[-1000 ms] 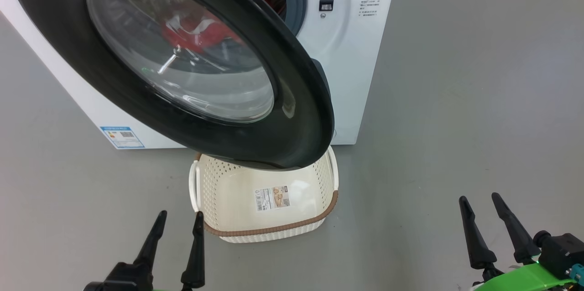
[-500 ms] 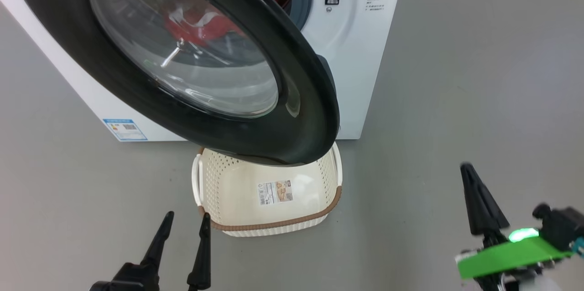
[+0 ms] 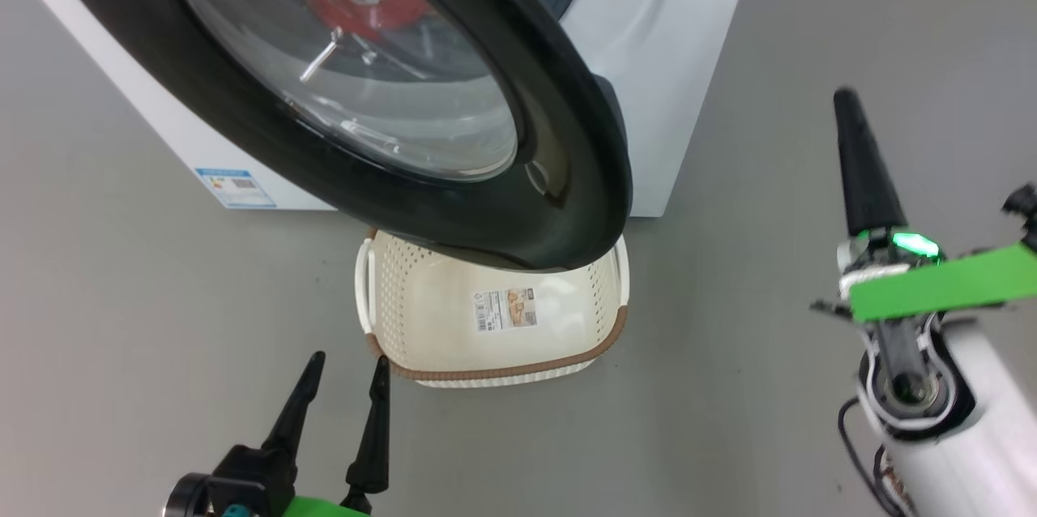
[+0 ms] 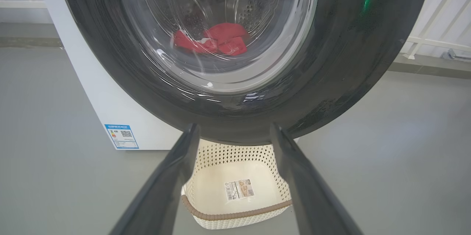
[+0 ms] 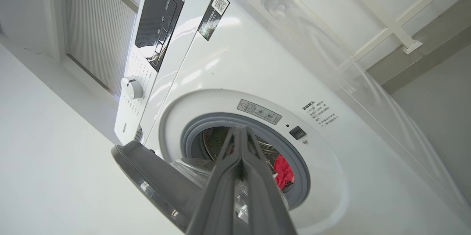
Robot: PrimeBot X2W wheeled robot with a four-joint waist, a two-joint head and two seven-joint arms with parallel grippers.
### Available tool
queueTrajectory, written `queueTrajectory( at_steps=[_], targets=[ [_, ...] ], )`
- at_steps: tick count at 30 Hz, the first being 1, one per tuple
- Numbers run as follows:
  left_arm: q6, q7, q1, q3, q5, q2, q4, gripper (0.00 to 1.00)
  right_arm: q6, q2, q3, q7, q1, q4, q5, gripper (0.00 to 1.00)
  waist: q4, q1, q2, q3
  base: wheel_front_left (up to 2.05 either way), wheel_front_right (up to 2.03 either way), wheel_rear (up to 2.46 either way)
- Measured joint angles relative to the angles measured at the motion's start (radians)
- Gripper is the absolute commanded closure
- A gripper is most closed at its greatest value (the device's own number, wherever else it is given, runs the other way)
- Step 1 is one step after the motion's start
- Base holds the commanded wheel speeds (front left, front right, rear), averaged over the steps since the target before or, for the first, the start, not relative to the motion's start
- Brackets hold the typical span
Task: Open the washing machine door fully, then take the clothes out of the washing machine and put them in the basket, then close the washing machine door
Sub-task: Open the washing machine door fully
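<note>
We see the washing machine door (image 3: 579, 177) partly open. Its black rim and glass window take the upper left and centre of the head view, and its lower edge covers the far side of the basket (image 3: 502, 371) there. Through the glass, near the top of the frame, we see the clothes (image 3: 356, 2), red with some white, lying inside the drum of the washing machine (image 3: 672, 55). In the right wrist view a red piece shows also in the open mouth, inside the grey rubber ring (image 5: 217, 120). The basket stands on the grey floor (image 3: 121, 322) just in front of the machine, at the lower centre, with a sticker (image 3: 506, 308) on its bottom. A small blue label (image 3: 235, 187) sits on the machine's lower corner, at the left. The left gripper (image 3: 348, 357) is at the lower left, near the basket's near corner, its fingers apart and holding nothing. The right gripper (image 3: 847, 100) stands at the right side, well apart from the door, its fingers pressed together with nothing between them.
</note>
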Motion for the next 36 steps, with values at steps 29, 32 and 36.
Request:
queueTrajectory(
  at_steps=[29,32,36],
  targets=[
    [0.027,0.000,-0.084,-0.082,-0.061,-0.001,-0.008,0.00,0.000,-0.070,0.027,0.875,-0.316,0.299,0.697,1.00,0.099,0.0000,0.0000,0.120,0.00,0.00,0.00],
    [0.034,0.000,-0.084,-0.090,-0.064,-0.001,-0.008,0.00,0.000,-0.061,0.023,0.908,-0.332,0.325,0.694,1.00,0.109,0.0000,0.0000,0.123,0.00,0.00,0.00],
    [0.035,0.000,-0.084,-0.097,-0.071,-0.001,-0.009,0.00,0.000,-0.046,0.014,0.927,-0.339,0.341,0.661,1.00,0.120,0.0000,0.0000,0.120,0.00,0.00,0.00]
  ],
)
